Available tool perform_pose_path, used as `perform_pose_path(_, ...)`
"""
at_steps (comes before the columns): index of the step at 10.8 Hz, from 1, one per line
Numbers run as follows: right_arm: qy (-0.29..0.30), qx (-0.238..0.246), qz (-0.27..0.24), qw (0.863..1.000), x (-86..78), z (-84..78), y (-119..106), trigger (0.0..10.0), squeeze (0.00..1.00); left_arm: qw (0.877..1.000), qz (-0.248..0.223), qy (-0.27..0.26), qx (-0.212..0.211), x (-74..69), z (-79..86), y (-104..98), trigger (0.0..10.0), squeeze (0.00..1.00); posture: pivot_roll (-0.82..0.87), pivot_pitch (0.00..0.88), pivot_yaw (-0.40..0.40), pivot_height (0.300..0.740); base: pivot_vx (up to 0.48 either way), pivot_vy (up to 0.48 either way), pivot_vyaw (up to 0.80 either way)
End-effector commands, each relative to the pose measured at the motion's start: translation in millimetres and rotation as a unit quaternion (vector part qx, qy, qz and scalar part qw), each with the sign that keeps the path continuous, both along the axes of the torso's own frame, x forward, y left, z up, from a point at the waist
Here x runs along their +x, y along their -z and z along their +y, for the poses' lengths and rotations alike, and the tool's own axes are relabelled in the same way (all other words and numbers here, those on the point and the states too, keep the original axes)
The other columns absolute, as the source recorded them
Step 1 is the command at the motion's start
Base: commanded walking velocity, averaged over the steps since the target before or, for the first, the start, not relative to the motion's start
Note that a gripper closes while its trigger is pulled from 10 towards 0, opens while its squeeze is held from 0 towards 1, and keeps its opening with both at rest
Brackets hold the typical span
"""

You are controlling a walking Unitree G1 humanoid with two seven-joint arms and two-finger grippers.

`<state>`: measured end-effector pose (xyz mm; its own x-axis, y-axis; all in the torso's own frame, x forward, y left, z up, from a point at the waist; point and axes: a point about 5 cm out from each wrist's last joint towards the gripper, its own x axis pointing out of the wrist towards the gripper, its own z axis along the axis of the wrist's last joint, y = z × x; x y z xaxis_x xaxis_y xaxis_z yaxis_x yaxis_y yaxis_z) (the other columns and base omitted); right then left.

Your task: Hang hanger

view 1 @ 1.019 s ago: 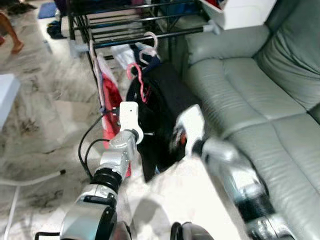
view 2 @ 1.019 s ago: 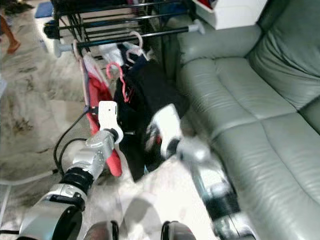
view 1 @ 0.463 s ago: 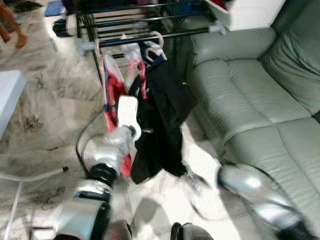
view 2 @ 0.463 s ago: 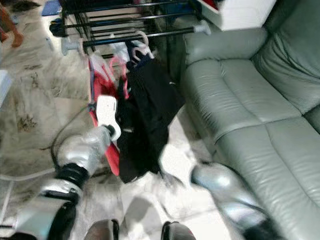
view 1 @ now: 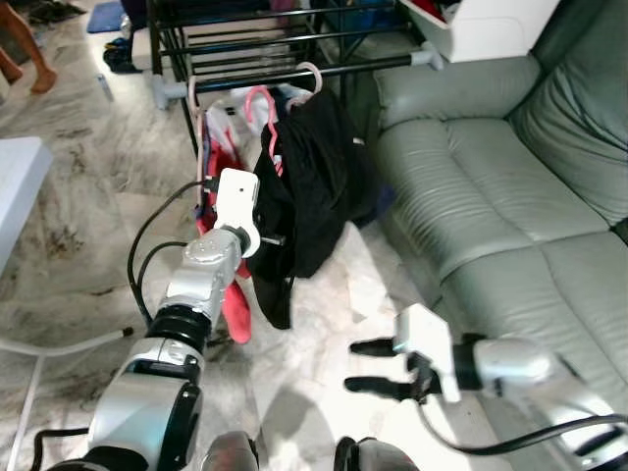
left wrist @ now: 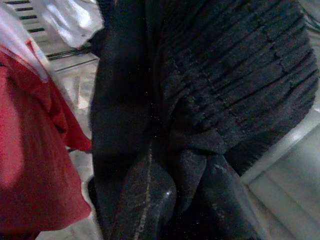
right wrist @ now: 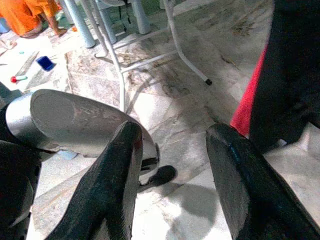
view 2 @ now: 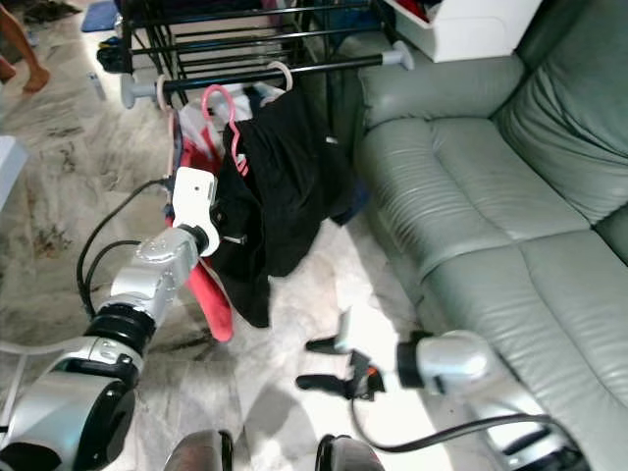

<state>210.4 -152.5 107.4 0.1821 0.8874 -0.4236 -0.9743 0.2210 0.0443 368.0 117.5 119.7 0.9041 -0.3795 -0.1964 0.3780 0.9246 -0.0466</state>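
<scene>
Left eye view: one black metal drying rack (view 1: 294, 74) stood on the pale marble floor (view 1: 88, 245) beside one grey-green leather sofa (view 1: 491, 196). From its front rail hung one white plastic hanger (view 1: 306, 77), its hook over the rail; one pink plastic hanger had its hook free, below the rail. One black knitted garment (view 1: 309, 191) draped from those hangers; which of the two carried it could not be told. One red cloth (view 1: 234, 299) hung just beside it, on the robot's left. No brand, label or writing could be read on any item.

Left gripper (left wrist: 170, 200): raised against the black garment, close to the red cloth; the left wrist view showed dark ribbed fabric pressed around its fingers, and whether the jaws were open or closed could not be told.

Right gripper (view 1: 368, 365): held low over the marble floor, well apart from the rack and near the sofa front; its two black fingers (right wrist: 107, 185) stood spread, the jaws open and holding nothing.

One white box (view 1: 491, 25) sat above the sofa arm. One person's bare foot (view 1: 39, 83) showed at the far left on the floor.
</scene>
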Motion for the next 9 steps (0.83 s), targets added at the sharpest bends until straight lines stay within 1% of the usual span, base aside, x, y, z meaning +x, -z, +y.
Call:
perform_pose_path(1,-0.004,0.003,-0.011,1.0,1.0,-5.2,-7,10.0,1.0,1.0,-0.001,0.018,0.004,0.5,-0.6,-2,0.0,0.0,-0.05,0.061,0.017,0.74,0.0,0.0,0.0)
perform_pose_path(2,0.008,-0.006,-0.016,1.0,4.4,-18.3,-11,10.0,1.0,0.997,-0.003,0.064,0.03,-2.1,-0.8,-1,0.0,0.0,-0.05,0.063,0.019,0.74,0.0,0.0,0.0)
perform_pose_path(3,0.039,-0.03,-0.028,0.998,9.7,-39.8,-17,10.0,1.0,0.987,-0.009,0.14,0.077,-8.3,1.3,1,0.0,0.0,-0.05,0.063,0.019,0.74,0.0,0.0,0.0)
perform_pose_path(4,0.059,-0.046,-0.04,0.996,13.4,-52.1,-20,10.0,1.0,0.976,-0.009,0.182,0.117,-12.4,6.6,5,0.0,0.0,-0.05,0.063,0.019,0.74,0.0,0.0,0.0)
perform_pose_path(5,0.105,-0.051,-0.074,0.99,24.4,-64.9,-27,10.0,1.0,0.952,-0.013,0.259,0.162,-21.0,12.1,10,0.0,0.0,-0.07,0.073,0.023,0.74,0.0,0.0,0.0)
perform_pose_path(6,0.114,-0.051,-0.08,0.989,26.3,-67.9,-29,10.0,1.0,0.942,-0.009,0.285,0.176,-24.8,15.6,13,0.0,0.0,-0.07,0.074,0.025,0.74,0.0,0.0,0.0)
perform_pose_path(7,0.119,-0.051,-0.088,0.988,28.2,-70.7,-33,10.0,0.74,0.916,0.006,0.351,0.197,-35.7,23.0,21,0.0,0.0,-0.07,0.076,0.029,0.74,0.0,0.0,0.0)
perform_pose_path(8,0.087,-0.049,-0.063,0.993,20.1,-71.1,-34,10.0,0.0,0.887,0.008,0.406,0.222,-45.2,26.0,26,0.0,0.0,-0.07,0.077,0.03,0.74,0.0,0.0,0.0)
perform_pose_path(9,0.057,-0.055,-0.044,0.996,12.7,-71.3,-34,10.0,0.0,0.855,0.013,0.456,0.247,-54.7,28.0,31,0.0,0.0,-0.07,0.077,0.03,0.74,0.0,0.0,0.0)
